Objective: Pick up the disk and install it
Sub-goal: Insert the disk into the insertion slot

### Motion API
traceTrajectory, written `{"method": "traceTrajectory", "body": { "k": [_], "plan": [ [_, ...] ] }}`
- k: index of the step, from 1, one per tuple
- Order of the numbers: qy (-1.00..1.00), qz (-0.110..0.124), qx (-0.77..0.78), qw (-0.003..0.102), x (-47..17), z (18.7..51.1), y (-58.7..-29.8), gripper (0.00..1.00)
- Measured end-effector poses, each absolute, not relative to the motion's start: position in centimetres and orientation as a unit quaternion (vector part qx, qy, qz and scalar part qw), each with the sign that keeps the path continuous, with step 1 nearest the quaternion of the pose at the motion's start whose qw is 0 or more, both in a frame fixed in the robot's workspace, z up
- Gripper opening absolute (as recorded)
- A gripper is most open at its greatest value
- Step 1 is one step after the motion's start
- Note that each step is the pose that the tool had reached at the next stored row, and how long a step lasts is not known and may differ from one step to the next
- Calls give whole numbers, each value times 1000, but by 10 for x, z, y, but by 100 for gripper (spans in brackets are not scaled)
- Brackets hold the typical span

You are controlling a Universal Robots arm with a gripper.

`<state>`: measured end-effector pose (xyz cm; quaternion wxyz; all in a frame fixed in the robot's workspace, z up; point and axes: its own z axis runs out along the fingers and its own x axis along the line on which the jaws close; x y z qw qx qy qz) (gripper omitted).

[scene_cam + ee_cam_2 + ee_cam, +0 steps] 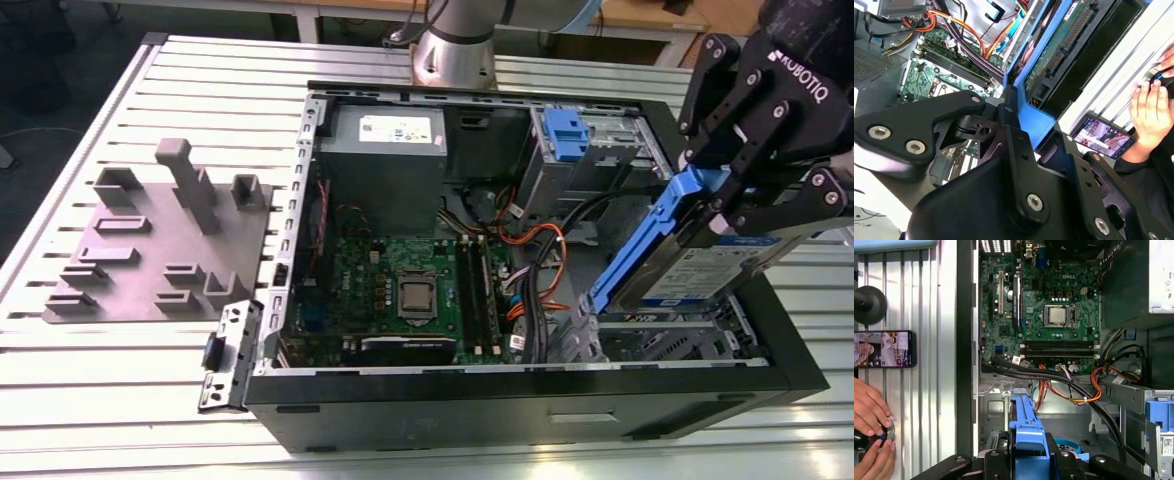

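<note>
The disk [705,272], a silver-grey drive with a white-and-blue label and blue side rails, hangs tilted over the open computer case [534,405] at the exterior view's right. My gripper [742,205] is shut on its upper end. The disk's lower end points down at the metal drive bay [667,342] in the case's near right corner. In the second wrist view, my gripper [1019,122] clamps the blue rail, and the disk [1061,47] shows its green circuit side. In the first wrist view, the disk [1025,422] runs out from my gripper [1026,462] over the bay.
A grey moulded plate with pegs [147,250] lies on the slatted table at the exterior view's left. Another blue clip [566,135] sits in the case's far bay. Orange and black cables [1074,390] cross beside the bay. A person's hands [869,412] and a phone [884,349] rest beside the case.
</note>
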<state>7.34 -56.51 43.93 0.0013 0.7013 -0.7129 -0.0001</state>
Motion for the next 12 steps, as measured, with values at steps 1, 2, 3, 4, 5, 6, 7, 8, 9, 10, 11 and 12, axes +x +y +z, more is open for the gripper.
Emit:
{"method": "traceTrajectory", "body": {
  "k": [1, 2, 3, 4, 5, 6, 7, 8, 9, 10, 11, 12],
  "plan": [
    [-713, 0, 701, 1, 73, 438, -565, 36],
    [-713, 0, 701, 1, 74, 438, -565, 36],
    [-713, 0, 701, 1, 74, 437, -565, 36],
    [-713, 0, 701, 1, 74, 436, -565, 36],
    [-713, 0, 701, 1, 74, 435, -565, 36],
    [-713, 0, 701, 1, 74, 434, -565, 36],
    [-713, 0, 701, 1, 74, 433, -565, 36],
    [-713, 0, 701, 1, 74, 432, -565, 36],
    [-713, 0, 701, 1, 74, 432, -565, 36],
    [-713, 0, 701, 1, 75, 431, -565, 36],
    [-713, 0, 701, 1, 75, 430, -565, 36],
    [-713, 0, 701, 1, 75, 429, -565, 36]
  ]
}}
